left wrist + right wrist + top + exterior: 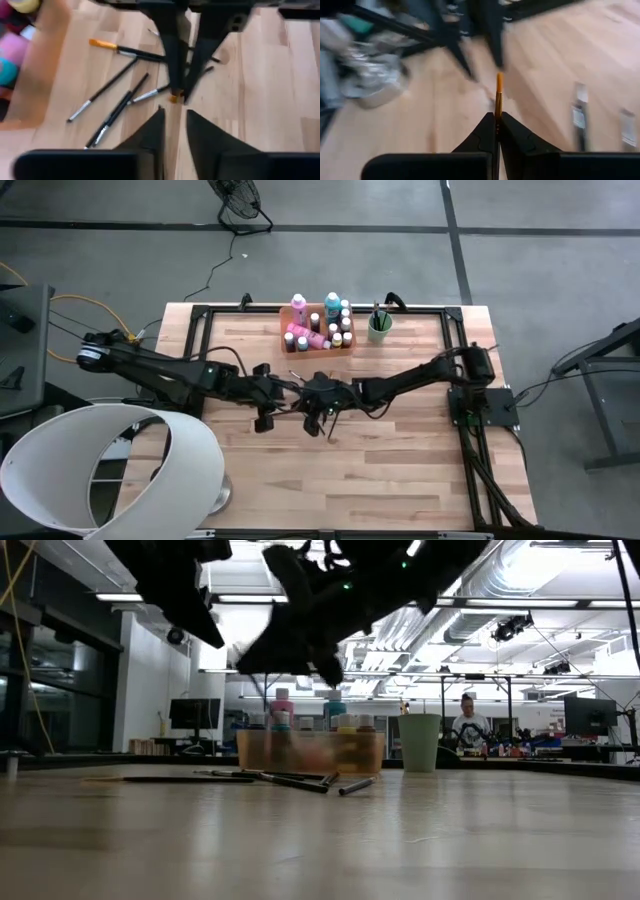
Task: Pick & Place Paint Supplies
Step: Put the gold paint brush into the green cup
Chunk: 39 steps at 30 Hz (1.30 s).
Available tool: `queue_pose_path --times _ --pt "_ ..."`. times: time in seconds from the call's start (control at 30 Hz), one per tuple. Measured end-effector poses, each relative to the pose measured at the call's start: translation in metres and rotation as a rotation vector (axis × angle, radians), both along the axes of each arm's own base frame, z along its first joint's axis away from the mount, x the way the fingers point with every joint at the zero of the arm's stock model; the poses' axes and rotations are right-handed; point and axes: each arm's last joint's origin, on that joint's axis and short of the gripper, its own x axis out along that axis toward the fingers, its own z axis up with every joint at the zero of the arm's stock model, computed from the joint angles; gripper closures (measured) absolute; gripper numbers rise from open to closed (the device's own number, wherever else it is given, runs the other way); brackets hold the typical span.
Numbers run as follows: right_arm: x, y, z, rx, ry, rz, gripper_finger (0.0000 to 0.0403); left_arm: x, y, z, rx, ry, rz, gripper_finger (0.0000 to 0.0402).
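High view: right gripper clamped on a paintbrush mid-table, left gripper facing it slightly parted and empty, loose paintbrushes beside, orange tray of paint bottles and green cup behind.

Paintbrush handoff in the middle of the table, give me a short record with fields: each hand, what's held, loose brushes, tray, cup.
right hand: shut on a paintbrush, orange tip pointing forward, above mid-table
left hand: fingers slightly apart, holding nothing visible, facing the right hand
loose paintbrushes: several lying on the wood beside the tray
orange tray: at the table's far edge, holding the paint bottles
green cup: right of the tray, brushes standing in it
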Motion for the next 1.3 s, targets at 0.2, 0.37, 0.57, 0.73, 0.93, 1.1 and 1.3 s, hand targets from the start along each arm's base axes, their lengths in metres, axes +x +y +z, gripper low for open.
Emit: queue_pose_path --times 0.2,0.37,0.57,0.73,0.93,1.1,1.3 --pt "-0.02 -0.013 0.03 -0.081 0.067 -0.163 0.0398 -0.014 0.005 0.014 0.041 -0.064 0.087 0.0249" --pt "-0.042 -0.035 0.062 -0.193 0.065 -0.315 0.0399 -0.023 0.009 0.02 0.071 -0.078 0.138 0.0234" --pt "-0.087 -0.071 0.085 -0.253 0.003 -0.536 0.0399 -0.024 0.009 0.019 0.081 -0.069 0.165 0.0233" --pt "-0.127 -0.095 0.093 -0.278 -0.046 -0.681 0.0399 -0.022 0.009 0.016 0.092 -0.05 0.17 0.0233" --pt "-0.154 -0.12 0.092 -0.312 -0.135 -0.857 0.0399 -0.021 0.01 0.017 0.101 -0.064 0.183 0.0233" --pt "-0.163 -0.141 0.083 -0.334 -0.122 -0.996 0.0399 -0.021 0.011 0.017 0.117 -0.068 0.21 0.0233" --pt "-0.175 -0.164 0.081 -0.353 -0.103 -1.116 0.0399 -0.021 0.011 0.017 0.099 -0.076 0.243 0.0233"
